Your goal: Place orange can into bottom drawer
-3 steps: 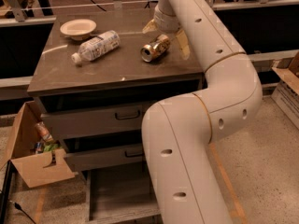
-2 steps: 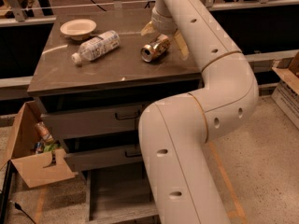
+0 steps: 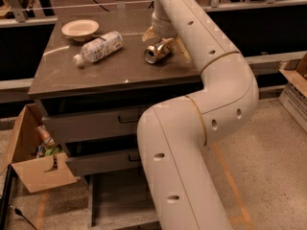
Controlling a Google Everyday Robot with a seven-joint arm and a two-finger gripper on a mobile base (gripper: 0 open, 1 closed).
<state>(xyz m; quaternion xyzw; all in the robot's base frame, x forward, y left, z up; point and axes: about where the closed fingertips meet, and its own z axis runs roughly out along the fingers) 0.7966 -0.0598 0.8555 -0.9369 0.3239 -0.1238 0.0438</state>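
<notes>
Spread open, the gripper sits low at the back of the cabinet top, one pale finger on either side of the orange can. I cannot tell whether either finger touches it.

Far to the gripper's left and well below it, an open cardboard box stands on the floor against the cabinet with a few small packets inside. On the top, well left of the gripper, a shallow cream bowl sits near the back edge. Between the bowl and the gripper, a clear water bottle lies on its side, cap pointing forward-left.

The can lies on its side on the cabinet top, its silver end facing forward-left.

Below the gripper, the two upper drawers are closed. Under them the bottom drawer is pulled out, its plank floor showing.

Right of the can, the thick white arm bends down across the cabinet front, hiding the drawers' right half.
</notes>
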